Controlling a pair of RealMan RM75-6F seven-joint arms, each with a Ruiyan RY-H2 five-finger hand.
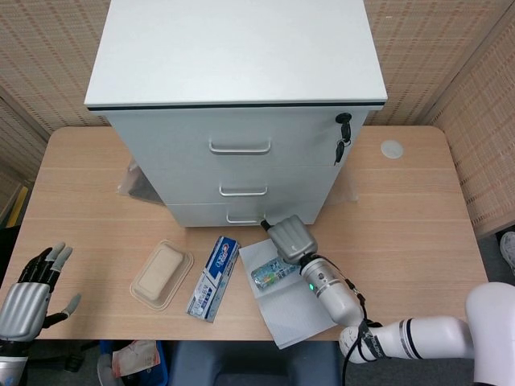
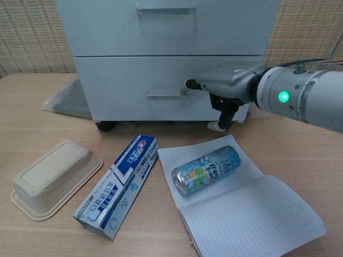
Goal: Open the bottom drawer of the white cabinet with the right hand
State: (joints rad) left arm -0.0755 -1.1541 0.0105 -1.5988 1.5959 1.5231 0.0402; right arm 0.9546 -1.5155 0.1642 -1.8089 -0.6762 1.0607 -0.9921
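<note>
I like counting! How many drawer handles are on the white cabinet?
3: top handle, middle handle, bottom handle by the right hand. Other sides are hidden.

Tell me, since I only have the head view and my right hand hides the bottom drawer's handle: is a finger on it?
Observer: In the chest view, one fingertip of the right hand is at the right end of the handle, touching or nearly; I see nothing hooked behind it.
Operator: Is the drawer open at all?
Observer: No, the bottom drawer sits flush with the one above.
Operator: Is the can under my hand?
Observer: Partly, the can's right end lies under the hand.
</note>
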